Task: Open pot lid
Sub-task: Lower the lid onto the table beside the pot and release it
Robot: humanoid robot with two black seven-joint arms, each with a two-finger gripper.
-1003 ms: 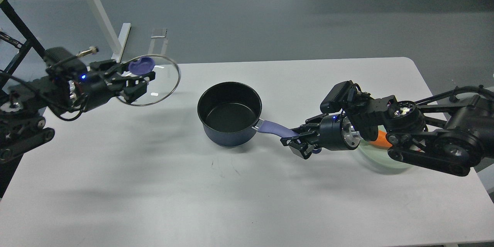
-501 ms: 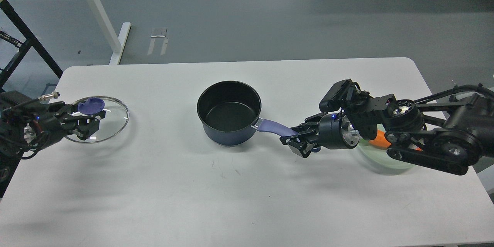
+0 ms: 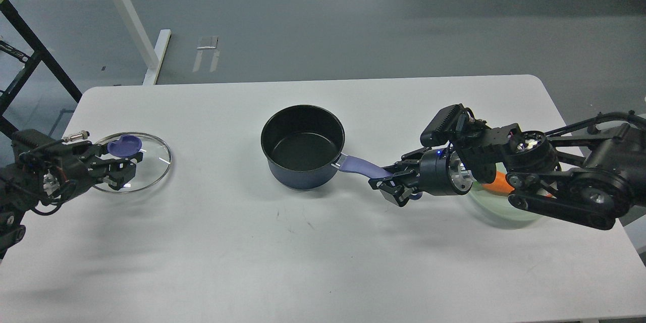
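A dark blue pot [image 3: 303, 147] stands open in the middle of the white table [image 3: 303, 262], and its inside is empty. Its purple handle [image 3: 356, 165] points right. My right gripper [image 3: 392, 183] is shut on the end of that handle. The glass lid [image 3: 146, 164] with its purple knob [image 3: 124, 146] is at the far left, low over or on the table, well apart from the pot. My left gripper [image 3: 117, 165] is closed around the lid at its knob.
A pale green see-through dish [image 3: 497, 211] with an orange thing [image 3: 499, 180] in it sits under my right arm. A white table leg [image 3: 128, 15] and a black frame [image 3: 25, 50] stand on the floor behind the table's left end.
My left gripper carried the lid from beside the pot out to the far left and down, then shifted slightly right. The pot and right gripper stayed where they were.
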